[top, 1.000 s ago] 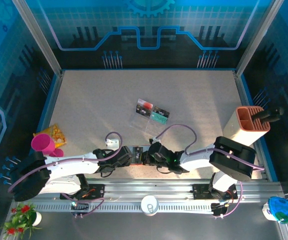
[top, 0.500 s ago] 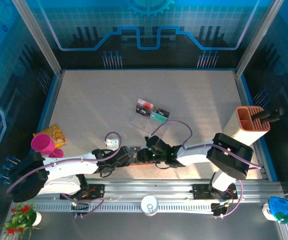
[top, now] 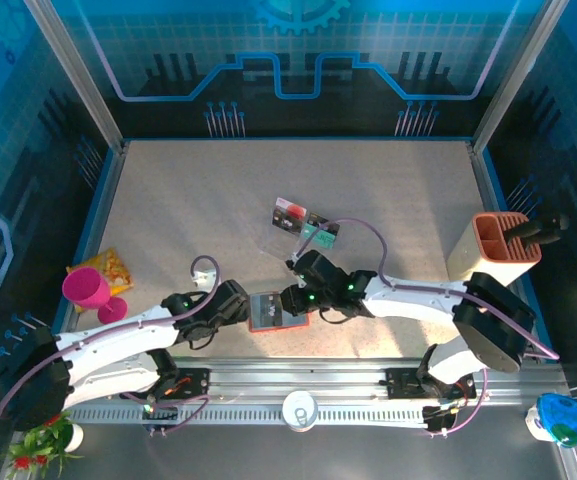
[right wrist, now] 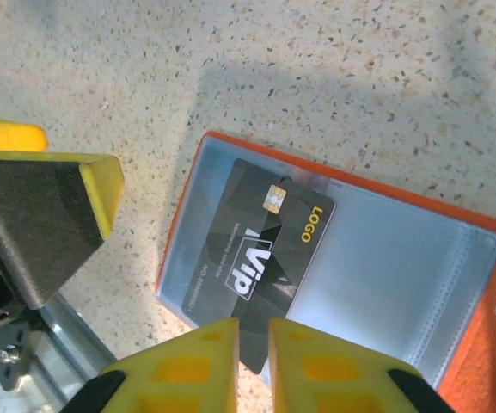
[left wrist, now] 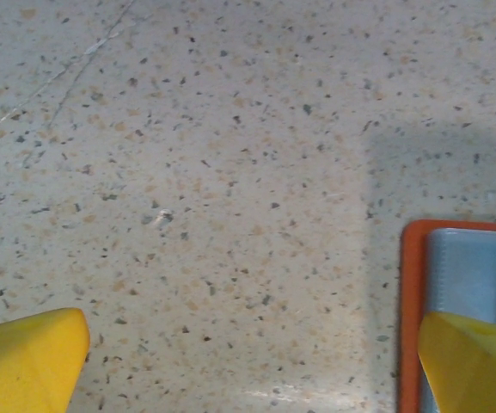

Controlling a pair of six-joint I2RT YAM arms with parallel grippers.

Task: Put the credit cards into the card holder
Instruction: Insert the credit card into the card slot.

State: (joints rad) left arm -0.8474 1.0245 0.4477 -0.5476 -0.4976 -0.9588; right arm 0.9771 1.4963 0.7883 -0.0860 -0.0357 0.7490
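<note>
The card holder point(top: 268, 314) lies open on the table near the front edge, orange-red with grey-blue pockets point(right wrist: 385, 275). A black credit card point(right wrist: 256, 258) marked "Vip" lies flat across its left pocket, its near end lying within the holder's edge. My right gripper point(right wrist: 252, 361) hovers over that near end, its fingers shut to a narrow slit and nothing pinched between them. My left gripper point(left wrist: 248, 361) stands wide open just left of the holder, its right fingertip over the holder's corner point(left wrist: 415, 284). More credit cards point(top: 290, 212), red-and-white and teal, sit in a clear tray.
The clear acrylic tray point(top: 303, 228) stands behind the right gripper point(top: 294, 300). A tall beige-and-orange box point(top: 493, 250) is at the right edge. A pink cup point(top: 88, 288) and a yellow packet point(top: 111, 264) are at the left. The metal rail point(top: 298, 385) runs along the front.
The left gripper has drawn back to the left, uncovering the open card holder. The right arm has risen, its gripper now over the holder's right side.
</note>
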